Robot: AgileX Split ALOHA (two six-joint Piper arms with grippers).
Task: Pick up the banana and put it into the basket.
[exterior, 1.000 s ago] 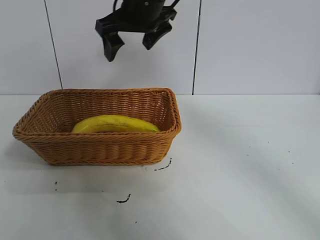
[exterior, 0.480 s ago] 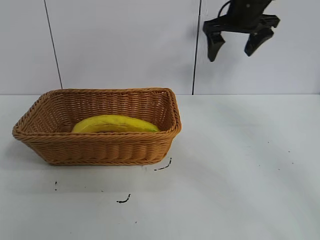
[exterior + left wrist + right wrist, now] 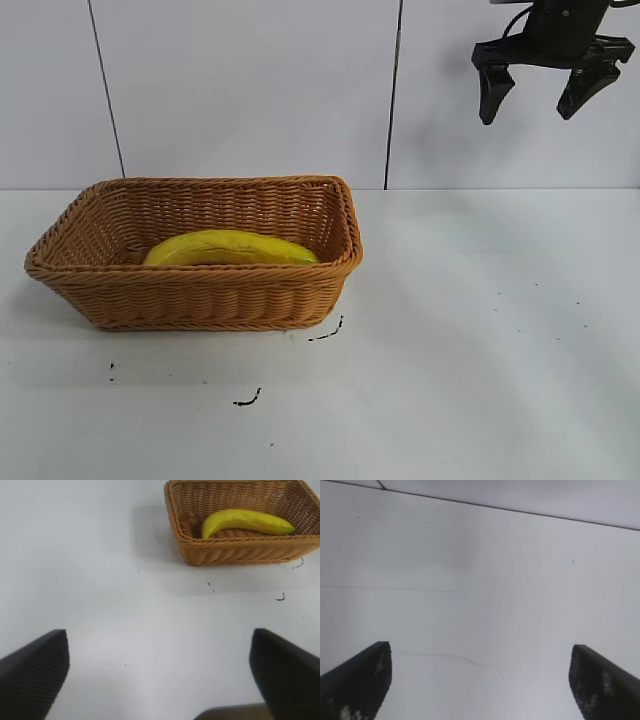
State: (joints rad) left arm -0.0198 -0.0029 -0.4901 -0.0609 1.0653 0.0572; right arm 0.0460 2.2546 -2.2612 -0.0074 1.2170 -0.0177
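Observation:
The yellow banana (image 3: 230, 248) lies inside the tan wicker basket (image 3: 200, 300) at the left of the table. Both also show far off in the left wrist view: the banana (image 3: 245, 521) in the basket (image 3: 235, 550). My right gripper (image 3: 540, 95) hangs high at the upper right, well away from the basket, open and empty. Its wrist view shows its gripper (image 3: 480, 680) wide apart over bare white table. My left gripper (image 3: 160, 675) is open and empty over bare table, far from the basket. It does not show in the exterior view.
The white table (image 3: 480, 330) carries small dark marks (image 3: 325, 332) in front of the basket. A white panelled wall with dark seams (image 3: 393, 90) stands behind.
My right gripper has swung from above the basket to the upper right, open and empty throughout. The banana and the basket have not moved.

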